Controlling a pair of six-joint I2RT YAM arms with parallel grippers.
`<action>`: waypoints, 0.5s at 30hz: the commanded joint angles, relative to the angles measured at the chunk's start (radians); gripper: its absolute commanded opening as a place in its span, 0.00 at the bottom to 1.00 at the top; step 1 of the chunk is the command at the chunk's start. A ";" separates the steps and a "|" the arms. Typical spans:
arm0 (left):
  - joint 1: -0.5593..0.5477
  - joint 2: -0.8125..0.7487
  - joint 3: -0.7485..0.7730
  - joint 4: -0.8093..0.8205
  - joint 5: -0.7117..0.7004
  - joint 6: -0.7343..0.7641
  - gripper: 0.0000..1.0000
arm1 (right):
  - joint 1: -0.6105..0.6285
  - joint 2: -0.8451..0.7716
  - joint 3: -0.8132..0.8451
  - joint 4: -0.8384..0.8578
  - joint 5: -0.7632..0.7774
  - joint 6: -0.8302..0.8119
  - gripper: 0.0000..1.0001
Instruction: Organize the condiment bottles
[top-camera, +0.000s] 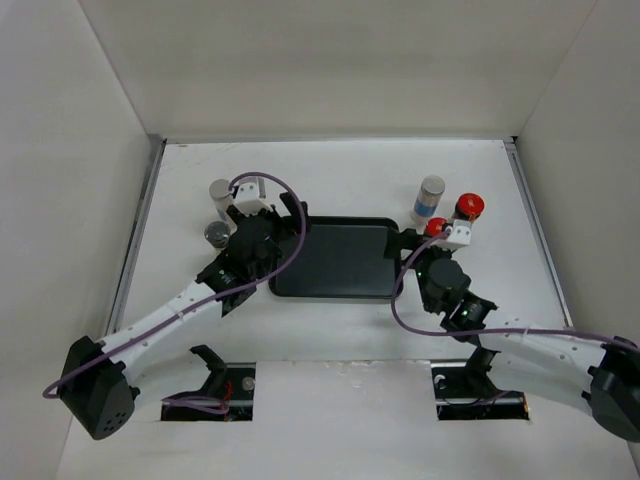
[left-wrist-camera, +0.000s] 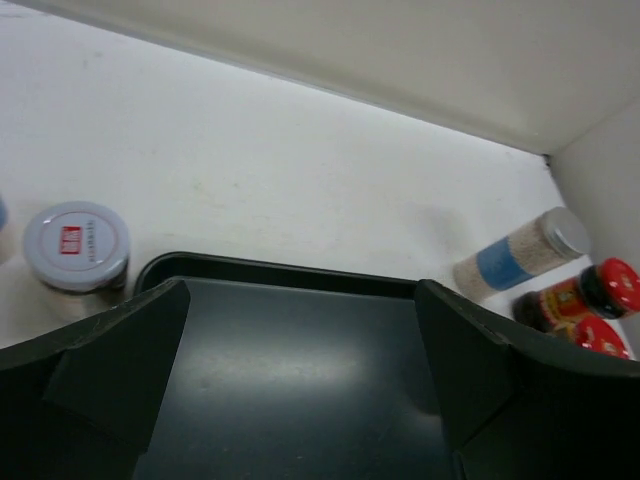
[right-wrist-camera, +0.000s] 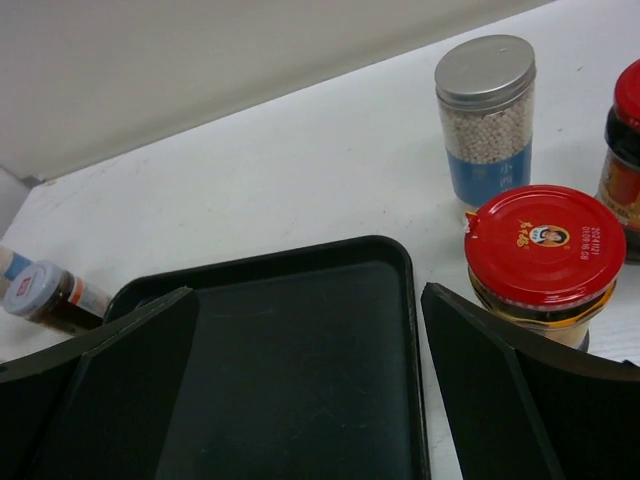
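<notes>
The condiment bottles stand in two groups beside a flat black tray (top-camera: 330, 262). On the left are a silver-capped jar (top-camera: 220, 190) and a dark-capped jar (top-camera: 215, 234). On the right are a blue-labelled pale jar (top-camera: 430, 198) and two red-capped brown jars (top-camera: 468, 207), (top-camera: 434, 227). My left gripper (top-camera: 290, 235) hangs over the tray's left end, open and holding nothing (left-wrist-camera: 300, 370). Over the tray's right end my right gripper (top-camera: 408, 245) is also open and holds nothing (right-wrist-camera: 310, 380), just left of a red-capped jar (right-wrist-camera: 545, 255).
White walls close in the table at the back and on both sides. In the left wrist view a white-capped jar (left-wrist-camera: 77, 250) stands by the tray's corner. A small jar (right-wrist-camera: 45, 295) shows past the tray's far end in the right wrist view.
</notes>
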 joint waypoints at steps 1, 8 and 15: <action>0.030 -0.056 0.043 -0.098 -0.063 0.041 1.00 | 0.021 0.018 -0.010 0.087 -0.030 -0.023 1.00; 0.082 -0.231 -0.039 -0.130 -0.099 0.085 1.00 | 0.052 0.060 -0.020 0.119 -0.084 -0.025 1.00; 0.052 -0.341 -0.104 -0.313 -0.261 0.098 1.00 | 0.083 0.025 -0.030 0.121 -0.157 -0.020 0.76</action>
